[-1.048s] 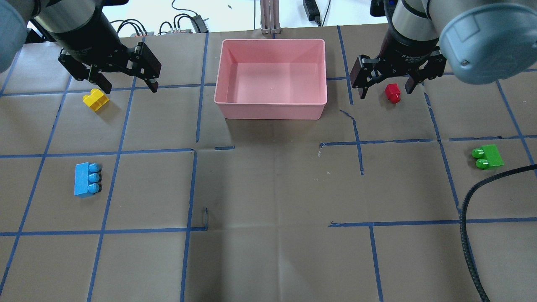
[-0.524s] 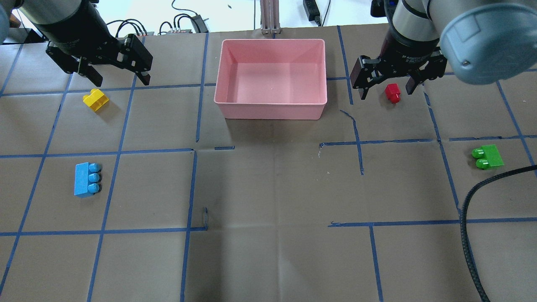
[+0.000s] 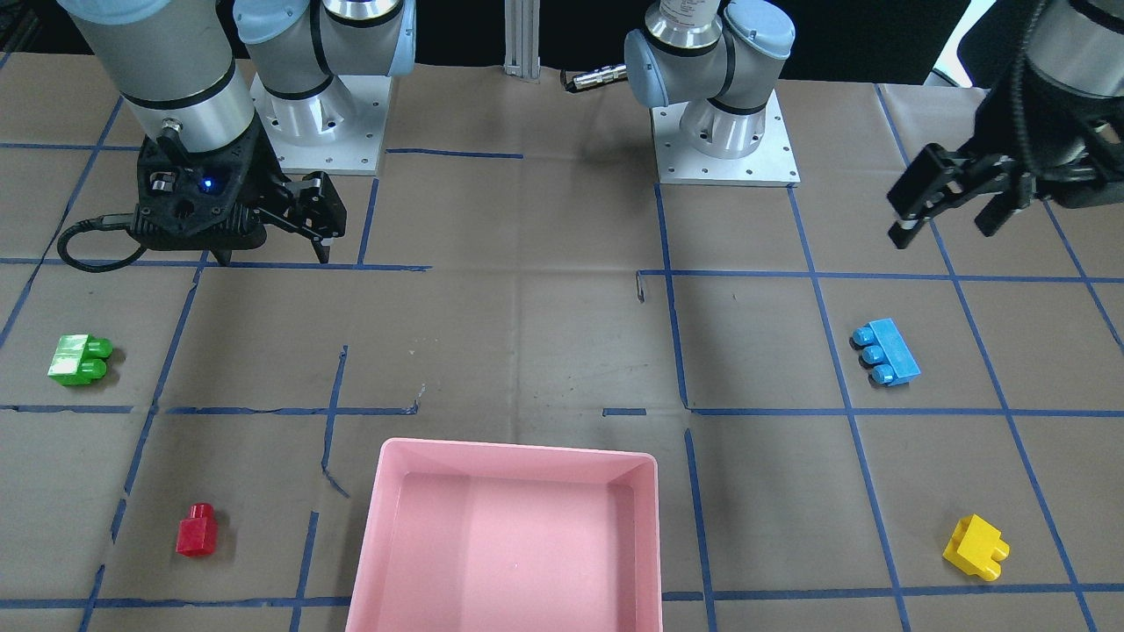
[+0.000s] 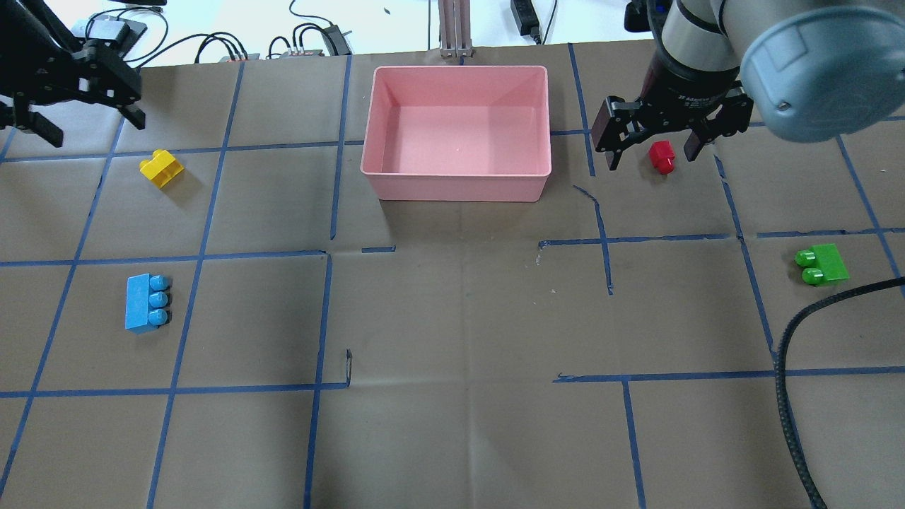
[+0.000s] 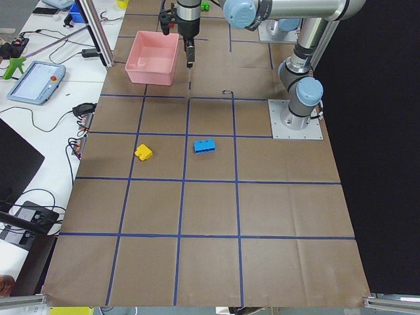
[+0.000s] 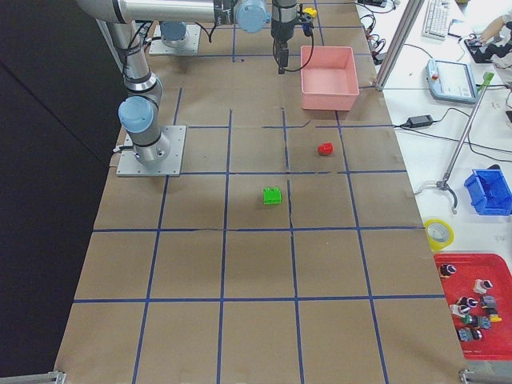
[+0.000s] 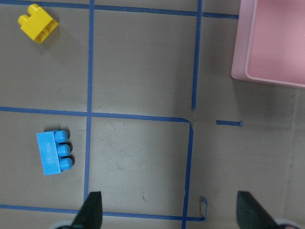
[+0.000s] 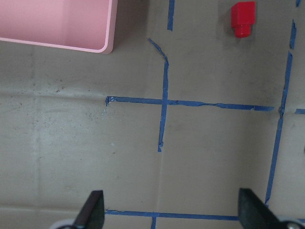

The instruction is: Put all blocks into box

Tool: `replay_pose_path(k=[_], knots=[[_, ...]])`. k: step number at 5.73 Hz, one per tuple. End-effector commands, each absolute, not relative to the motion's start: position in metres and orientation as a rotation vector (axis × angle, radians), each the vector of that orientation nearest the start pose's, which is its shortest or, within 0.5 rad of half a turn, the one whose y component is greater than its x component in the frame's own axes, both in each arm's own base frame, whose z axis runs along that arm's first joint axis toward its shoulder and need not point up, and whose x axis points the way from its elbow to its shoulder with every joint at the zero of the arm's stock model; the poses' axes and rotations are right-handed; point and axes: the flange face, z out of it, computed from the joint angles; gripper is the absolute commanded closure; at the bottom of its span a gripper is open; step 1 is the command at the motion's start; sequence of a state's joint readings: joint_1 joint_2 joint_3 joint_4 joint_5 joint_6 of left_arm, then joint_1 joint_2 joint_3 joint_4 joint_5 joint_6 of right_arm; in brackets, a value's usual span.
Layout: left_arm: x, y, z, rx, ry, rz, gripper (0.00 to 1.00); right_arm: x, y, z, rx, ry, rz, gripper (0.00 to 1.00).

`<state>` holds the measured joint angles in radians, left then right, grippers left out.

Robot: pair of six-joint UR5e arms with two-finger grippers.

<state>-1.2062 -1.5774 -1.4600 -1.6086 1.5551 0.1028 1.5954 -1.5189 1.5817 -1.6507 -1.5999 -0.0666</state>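
The pink box (image 4: pixel 456 185) stands at the far middle of the table and holds nothing. The yellow block (image 4: pixel 161 168) and the blue block (image 4: pixel 147 302) lie on the left. The red block (image 4: pixel 662 155) lies right of the box, and the green block (image 4: pixel 821 264) lies at the far right. My left gripper (image 4: pixel 88 126) is open and empty, high above the far left corner, left of the yellow block. My right gripper (image 4: pixel 650 157) is open and empty, high above the table. The right wrist view shows the red block (image 8: pixel 242 18) far below it.
A black cable (image 4: pixel 799 339) curves over the table's right front. The two arm bases (image 3: pixel 724 132) stand at the robot's side of the table. Blue tape lines cross the brown paper cover.
My left gripper has moved left and away from the yellow block, toward the table's far left corner. My right gripper has barely moved. No block has moved.
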Motion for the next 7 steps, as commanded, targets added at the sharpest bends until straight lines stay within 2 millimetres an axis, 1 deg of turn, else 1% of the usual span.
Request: replay_pose_path(k=[1, 2, 3, 4, 5, 6, 7], knots=[[0.147, -0.499, 0.526, -0.48, 3.079, -0.064, 0.0, 0.083, -0.522, 0.468, -0.272, 3.168, -0.031, 0.0], [0.161, -0.498, 0.515, -0.424, 3.097, -0.036, 0.0, 0.012, -0.527, 0.47, -0.341, 3.157, -0.028, 0.0], [0.16, -0.496, 0.511, -0.464, 3.094, -0.02, 0.0, -0.048, -0.52, 0.479, -0.372, 3.139, -0.057, 0.0], [0.158, -0.494, 0.489, -0.549, 3.097, 0.021, 0.0, -0.093, -0.511, 0.471, -0.359, 3.1, -0.06, 0.01], [0.15, -0.48, 0.443, -0.594, 3.111, 0.11, 0.0, -0.125, -0.505, 0.439, -0.359, 3.102, -0.067, 0.04], [0.149, -0.478, 0.402, -0.55, 3.099, 0.044, 0.0, -0.138, -0.508, 0.407, -0.34, 3.171, -0.185, 0.01], [0.145, -0.471, 0.37, -0.551, 3.108, 0.078, 0.0, -0.162, -0.516, 0.397, -0.271, 3.212, -0.344, 0.0]])
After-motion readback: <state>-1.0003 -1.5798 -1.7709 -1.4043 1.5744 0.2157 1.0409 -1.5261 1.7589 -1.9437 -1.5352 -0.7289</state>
